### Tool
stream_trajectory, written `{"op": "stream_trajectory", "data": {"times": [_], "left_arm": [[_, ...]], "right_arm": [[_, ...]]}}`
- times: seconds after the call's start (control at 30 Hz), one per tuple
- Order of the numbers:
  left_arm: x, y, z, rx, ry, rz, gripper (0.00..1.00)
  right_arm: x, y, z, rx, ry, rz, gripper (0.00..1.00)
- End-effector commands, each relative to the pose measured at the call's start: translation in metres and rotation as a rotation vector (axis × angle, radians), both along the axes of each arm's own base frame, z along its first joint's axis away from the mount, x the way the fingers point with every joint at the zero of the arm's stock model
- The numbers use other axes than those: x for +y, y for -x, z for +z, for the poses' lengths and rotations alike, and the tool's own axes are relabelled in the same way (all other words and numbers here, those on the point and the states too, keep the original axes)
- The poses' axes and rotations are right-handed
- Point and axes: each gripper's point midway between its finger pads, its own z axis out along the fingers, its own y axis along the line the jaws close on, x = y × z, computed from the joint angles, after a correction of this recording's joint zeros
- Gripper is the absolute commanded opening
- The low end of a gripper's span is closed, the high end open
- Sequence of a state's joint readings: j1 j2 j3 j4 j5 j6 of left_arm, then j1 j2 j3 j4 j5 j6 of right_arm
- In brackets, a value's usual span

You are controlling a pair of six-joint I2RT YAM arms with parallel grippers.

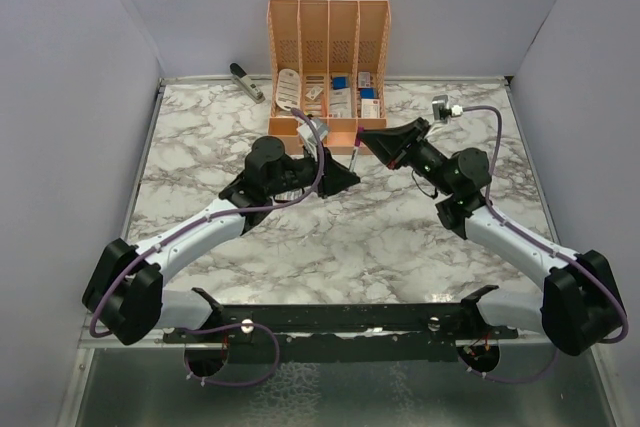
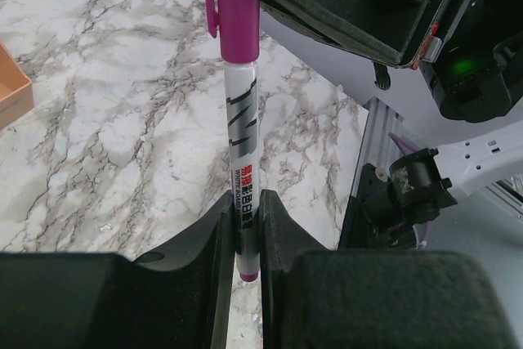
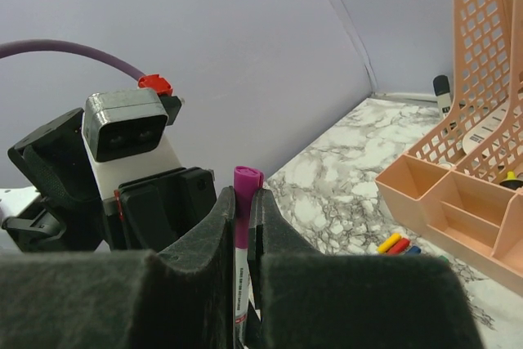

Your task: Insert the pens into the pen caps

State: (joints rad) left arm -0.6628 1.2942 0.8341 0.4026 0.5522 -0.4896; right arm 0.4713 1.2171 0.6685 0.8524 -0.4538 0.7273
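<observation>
Pen (image 2: 243,145) with purple cap (image 2: 239,14) near organiser (image 1: 300,32)

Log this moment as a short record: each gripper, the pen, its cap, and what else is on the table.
left gripper: shut on the purple pen, low on its barrel
right gripper: shut on the purple cap
purple pen: spans between both grippers
purple cap: sits over the pen's far end
loose caps: yellow, red, blue, on the table beside the organiser
organiser: orange, far edge
</observation>
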Motion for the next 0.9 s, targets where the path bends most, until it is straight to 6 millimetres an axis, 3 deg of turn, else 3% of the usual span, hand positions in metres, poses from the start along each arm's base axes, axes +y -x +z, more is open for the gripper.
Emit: {"op": "stream_trajectory", "data": {"times": [0.0, 0.5, 0.73, 0.87], "left_arm": [[0.006, -0.016, 0.102, -0.227, 0.223, 0.039, 0.00], [0.016, -0.030, 0.145, -0.319, 0.327, 0.058, 0.00], [0.021, -0.034, 0.153, -0.338, 0.340, 0.072, 0.00], [0.021, -0.032, 0.146, -0.323, 0.332, 0.063, 0.00]], "right_arm": [[0.013, 0.010, -0.058, 0.138, 0.154, 0.103, 0.02], [0.030, 0.016, -0.095, 0.200, 0.304, 0.138, 0.02], [0.041, 0.023, -0.108, 0.208, 0.364, 0.147, 0.02], [0.039, 0.020, -0.105, 0.210, 0.352, 0.111, 0.02]]}}
